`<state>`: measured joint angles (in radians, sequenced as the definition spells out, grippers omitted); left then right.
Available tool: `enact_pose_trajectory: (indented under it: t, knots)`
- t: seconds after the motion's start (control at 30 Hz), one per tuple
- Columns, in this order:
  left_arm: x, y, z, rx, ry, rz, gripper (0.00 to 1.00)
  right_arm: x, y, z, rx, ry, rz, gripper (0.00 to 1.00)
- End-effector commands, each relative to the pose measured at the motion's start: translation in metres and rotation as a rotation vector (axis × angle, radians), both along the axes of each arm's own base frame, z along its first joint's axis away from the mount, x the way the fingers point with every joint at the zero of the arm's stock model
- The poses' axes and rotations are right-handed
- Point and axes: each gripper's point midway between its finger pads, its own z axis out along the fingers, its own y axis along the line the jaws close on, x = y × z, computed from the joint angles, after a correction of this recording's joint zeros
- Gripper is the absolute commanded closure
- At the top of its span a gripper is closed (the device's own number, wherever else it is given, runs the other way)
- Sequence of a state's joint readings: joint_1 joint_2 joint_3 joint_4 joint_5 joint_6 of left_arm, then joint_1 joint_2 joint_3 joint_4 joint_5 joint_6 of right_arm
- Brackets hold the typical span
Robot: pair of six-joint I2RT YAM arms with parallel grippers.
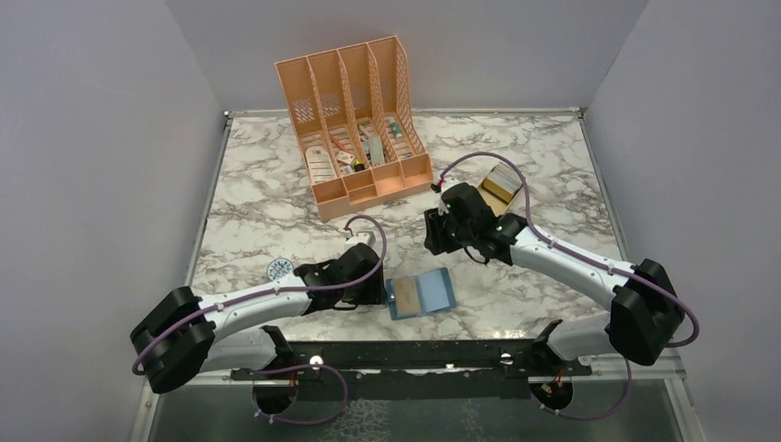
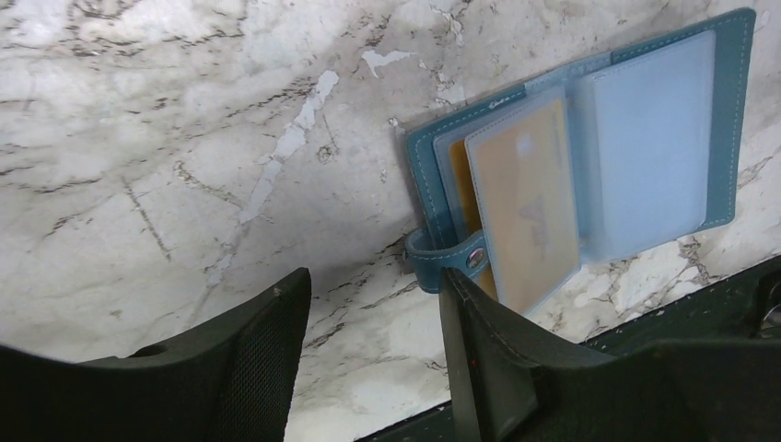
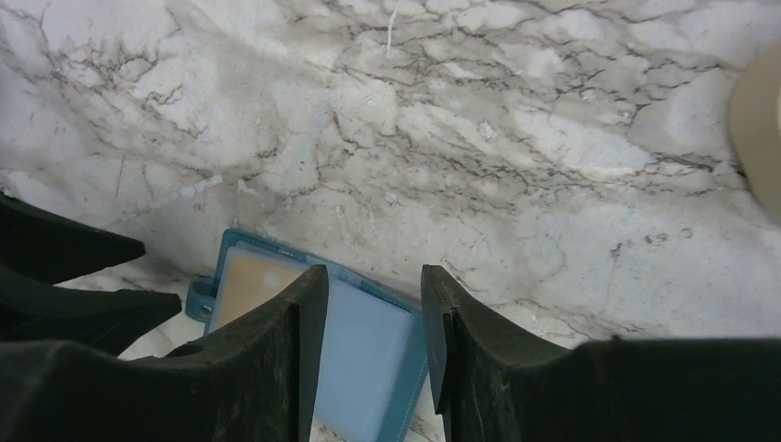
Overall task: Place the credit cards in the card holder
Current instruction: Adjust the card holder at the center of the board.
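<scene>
The teal card holder lies open on the marble near the front edge. A gold credit card sits in its left clear sleeve, with a yellow-orange edge of another card behind it. The right sleeve is pale blue. My left gripper is open with nothing between its fingers, just left of the holder's snap tab. My right gripper is open and hangs above the holder's far edge. The gold card shows beside its left finger.
A peach desk organizer stands at the back centre. A tan tray sits behind the right arm, its rim at the right wrist view's edge. A round blue-white disc lies left of the left gripper. The black table rail runs along the front.
</scene>
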<state>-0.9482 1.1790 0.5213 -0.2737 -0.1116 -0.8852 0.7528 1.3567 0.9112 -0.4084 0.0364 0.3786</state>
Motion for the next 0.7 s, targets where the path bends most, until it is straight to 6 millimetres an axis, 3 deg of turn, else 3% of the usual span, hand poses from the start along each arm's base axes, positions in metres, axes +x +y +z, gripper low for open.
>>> enact_pose_trajectory:
  t: [0.0,0.17,0.33,0.5,0.67]
  knots:
    - [0.006,0.022,0.002,0.059,-0.042,0.072,0.45,0.027,-0.012,0.021,-0.086,-0.099,-0.067,0.57]
    - [0.007,0.024,0.009,0.041,-0.063,0.092,0.45,0.041,-0.018,0.031,-0.138,-0.147,-0.097,0.57]
    - [0.016,0.009,0.045,-0.084,-0.176,0.035,0.41,0.065,-0.038,0.032,-0.257,-0.196,-0.164,0.57]
    - [0.02,0.004,0.078,-0.184,-0.296,-0.014,0.34,0.103,-0.077,0.022,-0.426,-0.211,-0.26,0.57]
    - [0.024,0.008,0.104,-0.177,-0.399,-0.071,0.23,0.143,-0.124,0.019,-0.58,-0.221,-0.352,0.55]
